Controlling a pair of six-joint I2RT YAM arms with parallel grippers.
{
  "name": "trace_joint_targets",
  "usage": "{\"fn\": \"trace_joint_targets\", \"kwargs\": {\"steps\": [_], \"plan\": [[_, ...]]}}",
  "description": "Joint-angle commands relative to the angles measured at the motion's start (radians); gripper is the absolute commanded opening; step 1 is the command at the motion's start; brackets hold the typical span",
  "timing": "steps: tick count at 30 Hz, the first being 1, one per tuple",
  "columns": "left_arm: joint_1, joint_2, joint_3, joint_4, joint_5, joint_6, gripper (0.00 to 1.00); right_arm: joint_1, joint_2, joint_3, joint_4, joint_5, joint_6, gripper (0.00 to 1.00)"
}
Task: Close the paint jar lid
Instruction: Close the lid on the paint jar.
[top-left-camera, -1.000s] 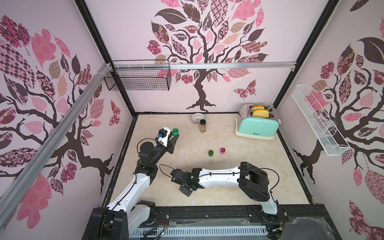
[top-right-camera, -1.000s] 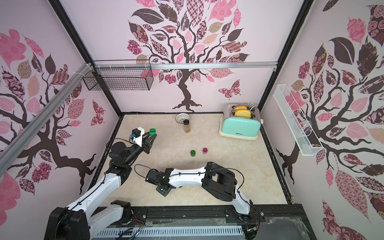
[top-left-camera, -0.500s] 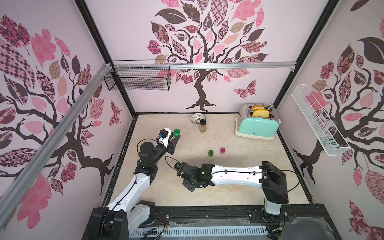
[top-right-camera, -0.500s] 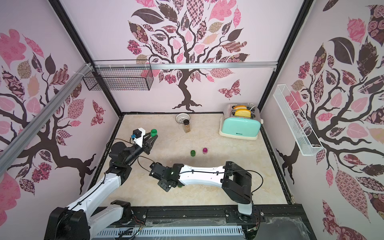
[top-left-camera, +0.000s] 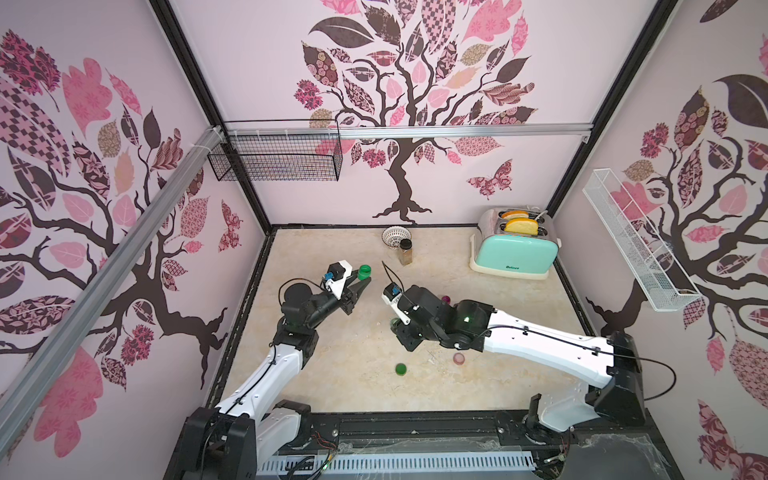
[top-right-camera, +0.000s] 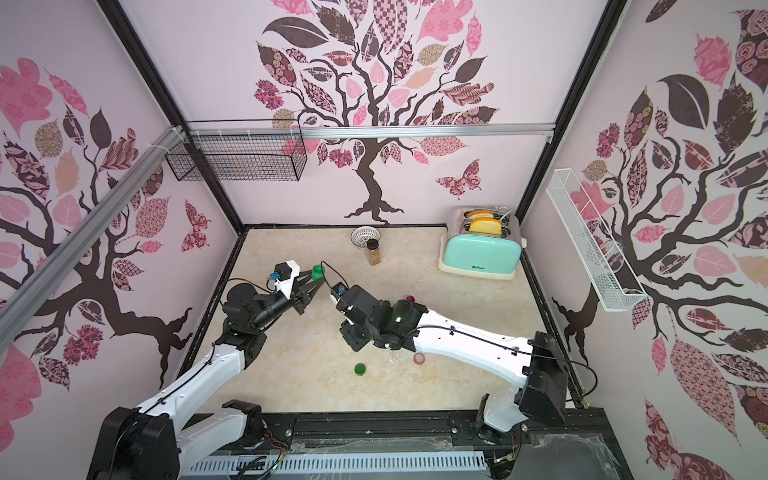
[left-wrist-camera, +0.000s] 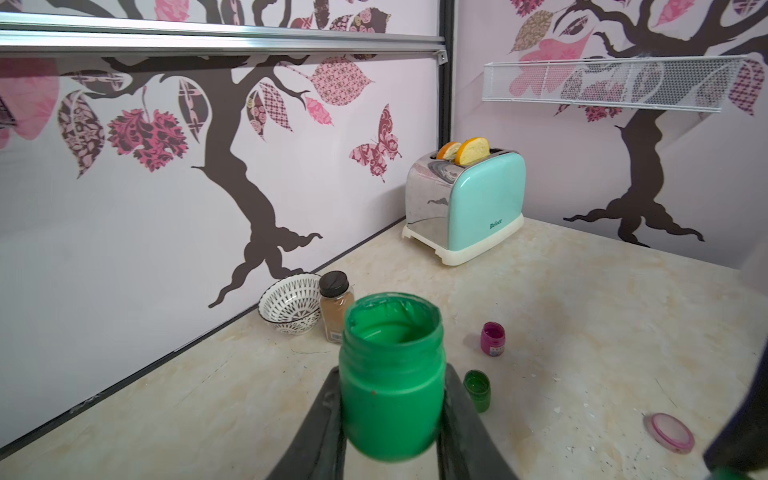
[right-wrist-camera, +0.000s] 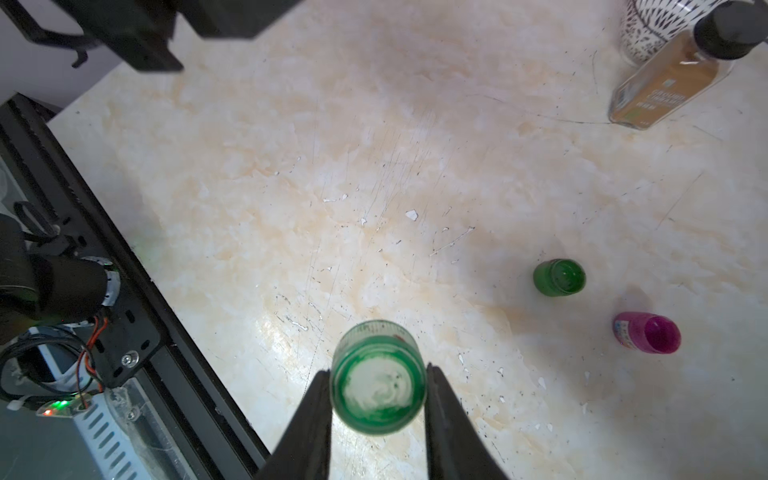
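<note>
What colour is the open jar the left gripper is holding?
Green, inside and out. The paint jar shows best in the left wrist view.

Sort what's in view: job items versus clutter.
In use:
open green paint jar, held by left gripper
green lid, held by right gripper

Lying about:
small green jar
magenta jar
pink lid
green disc, perhaps a cap
spice bottle
patterned bowl
toaster

Back right on the marble-look table (top-left-camera: 353, 374), mint-green toaster (top-left-camera: 515, 252) with two bread slices (top-left-camera: 519, 226) up in its slots; by the back wall, patterned bowl (top-left-camera: 395, 237) just beside a black-capped spice jar (top-left-camera: 406, 252). On the walls, black wire basket (top-left-camera: 276, 160) and white mesh shelf (top-left-camera: 631, 245); on the tabletop, small magenta jar (left-wrist-camera: 493, 338) and pink lid (left-wrist-camera: 672, 432), well apart.
</note>
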Motion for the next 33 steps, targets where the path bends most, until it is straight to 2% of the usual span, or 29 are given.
{"fn": "trace_joint_targets", "kwargs": {"steps": [1, 6, 13, 22, 33], "plan": [[-0.033, -0.005, 0.018, -0.019, 0.062, 0.052, 0.27, -0.032, -0.039, 0.047, -0.051, -0.046, 0.010, 0.27], [-0.082, -0.011, 0.020, -0.053, 0.124, 0.096, 0.27, -0.077, -0.074, 0.112, -0.081, -0.077, -0.011, 0.26], [-0.105, 0.000, 0.033, -0.072, 0.209, 0.103, 0.27, -0.136, -0.045, 0.213, -0.121, -0.156, -0.016, 0.26], [-0.110, 0.014, 0.048, -0.086, 0.251, 0.108, 0.27, -0.182, 0.042, 0.327, -0.168, -0.213, -0.026, 0.26], [-0.113, 0.015, 0.057, -0.110, 0.271, 0.120, 0.27, -0.185, 0.116, 0.384, -0.175, -0.287, -0.015, 0.26]]}}
